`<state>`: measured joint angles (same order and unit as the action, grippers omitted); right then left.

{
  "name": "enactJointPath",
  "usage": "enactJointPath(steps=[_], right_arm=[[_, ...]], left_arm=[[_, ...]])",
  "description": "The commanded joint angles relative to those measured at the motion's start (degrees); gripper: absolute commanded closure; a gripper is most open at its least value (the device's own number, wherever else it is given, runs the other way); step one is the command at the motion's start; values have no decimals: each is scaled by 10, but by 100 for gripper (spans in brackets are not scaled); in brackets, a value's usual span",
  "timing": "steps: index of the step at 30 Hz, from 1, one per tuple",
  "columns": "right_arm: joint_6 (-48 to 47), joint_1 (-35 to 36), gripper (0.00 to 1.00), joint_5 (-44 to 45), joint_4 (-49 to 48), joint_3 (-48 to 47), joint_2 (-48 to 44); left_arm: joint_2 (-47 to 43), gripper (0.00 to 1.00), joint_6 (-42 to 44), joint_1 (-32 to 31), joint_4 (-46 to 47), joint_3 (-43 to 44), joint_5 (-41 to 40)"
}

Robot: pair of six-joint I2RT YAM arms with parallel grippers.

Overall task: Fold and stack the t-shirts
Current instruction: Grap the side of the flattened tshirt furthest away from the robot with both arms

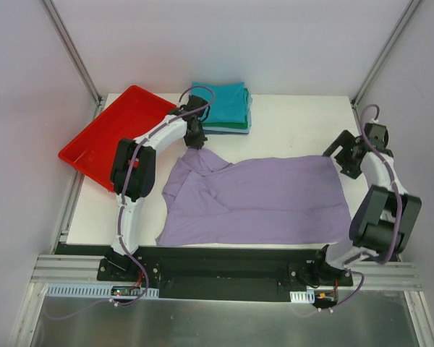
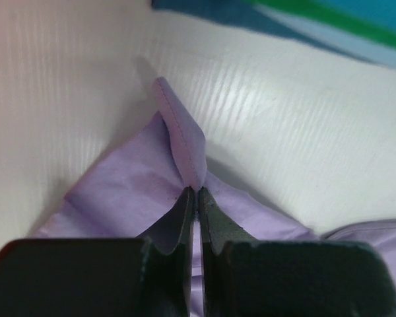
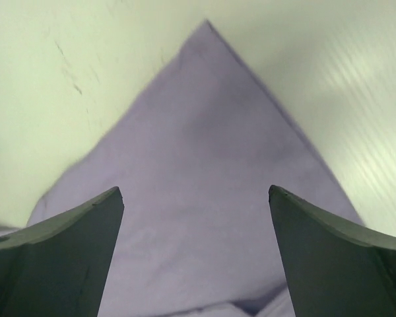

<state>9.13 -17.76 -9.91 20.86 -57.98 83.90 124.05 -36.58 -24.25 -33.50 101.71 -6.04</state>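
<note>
While the lavender shirt (image 1: 257, 199) lies spread across the middle of the white table (image 1: 296, 116), its long axis runs left to right, with the rumpled end toward the left arm and a straighter, flatter edge toward the right arm. The left gripper (image 1: 196, 141) is closed tight on a raised fold of purple cloth at the shirt's far-left corner, the pinched fabric standing up past the fingertips in the left wrist view. The right gripper (image 1: 345, 160) stands wide apart and holds nothing; the shirt's far-right corner points away between its 2 fingers (image 3: 79, 231). The stack of folded shirts (image 1: 224, 108) sits at the far edge, teal on top, beside the red tray (image 1: 116, 134).
</note>
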Motion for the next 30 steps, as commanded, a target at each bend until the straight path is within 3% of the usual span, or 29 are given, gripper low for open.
enactJointPath(steps=[1, 7, 19, 22, 30], right_arm=[[-32, 12, 9, 39, 42, -122, 121], [-72, 32, 11, 74, 87, -231, 227], [-87, 38, 11, 93, 108, -296, 305], [-87, 38, 11, 93, 117, -314, 319], [-106, 39, 15, 96, 129, -345, 340]], left_arm=[[35, 100, 18, 7, -5, 75, 14], [74, 95, 30, 12, -4, 131, 39], [117, 87, 45, 14, -4, 189, 48], [125, 100, 49, 14, -4, 199, 52], [112, 100, 52, 14, -4, 188, 53]])
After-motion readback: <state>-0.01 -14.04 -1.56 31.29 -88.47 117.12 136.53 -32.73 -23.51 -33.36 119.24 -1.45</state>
